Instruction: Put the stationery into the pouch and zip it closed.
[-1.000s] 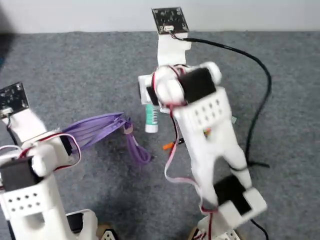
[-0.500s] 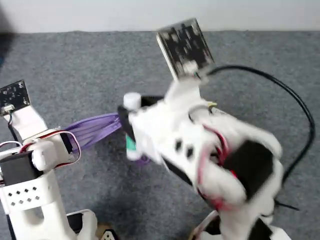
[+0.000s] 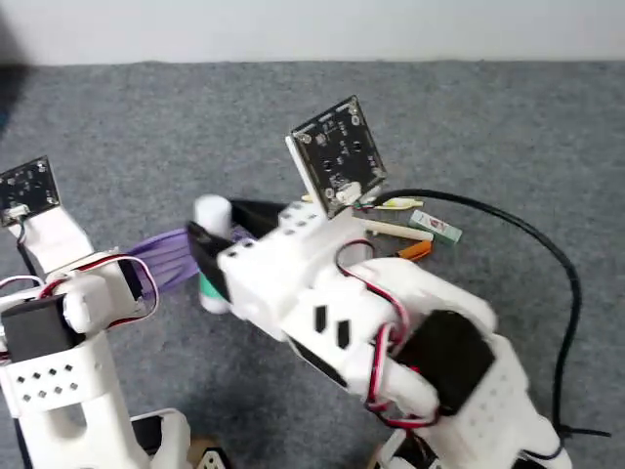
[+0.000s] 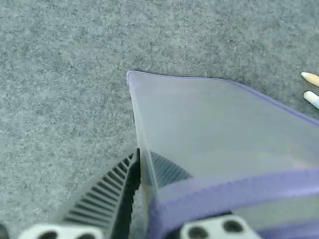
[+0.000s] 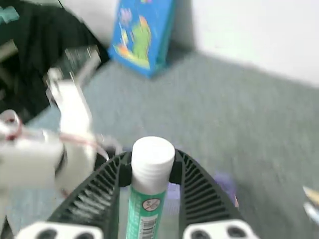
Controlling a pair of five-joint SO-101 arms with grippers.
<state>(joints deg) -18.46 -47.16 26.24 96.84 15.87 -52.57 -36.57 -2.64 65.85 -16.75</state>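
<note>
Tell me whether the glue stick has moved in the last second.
Yes. In the high view the glue stick, held in the right gripper, has travelled left, away from the loose pens and up to the purple pouch.

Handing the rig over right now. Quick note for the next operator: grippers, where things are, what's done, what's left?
Left gripper: shut on one edge of the purple pouch.
Right gripper: shut on the glue stick, white cap at the fingertips, held at the pouch's far end in the high view.
On the grey table: a pencil, a pen, a green-labelled piece and an orange piece, close together beside the right arm.
Done: pouch gripped, glue stick in hand.
Left: glue stick in, then the four loose pieces, then zip. Whether the pouch mouth is open cannot be told.
</note>
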